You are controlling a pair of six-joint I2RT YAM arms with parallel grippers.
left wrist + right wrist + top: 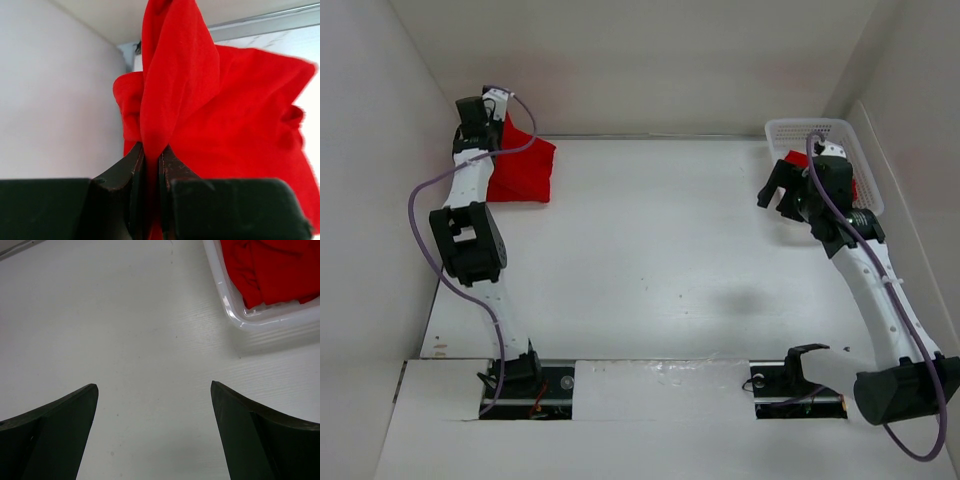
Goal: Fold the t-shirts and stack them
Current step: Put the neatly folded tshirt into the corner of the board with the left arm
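A red t-shirt (523, 166) lies folded at the table's far left corner. My left gripper (490, 122) is shut on a raised fold of it; in the left wrist view the fold (172, 80) rises from between the closed fingers (172, 165). More red t-shirts (792, 160) lie in the white mesh basket (810, 130) at the far right, also seen in the right wrist view (272, 267). My right gripper (778, 195) is open and empty above the bare table just left of the basket.
White walls enclose the table on the left, back and right. The basket's rim (235, 310) is just right of my right gripper. Bare white tabletop (660, 240) lies between the arms.
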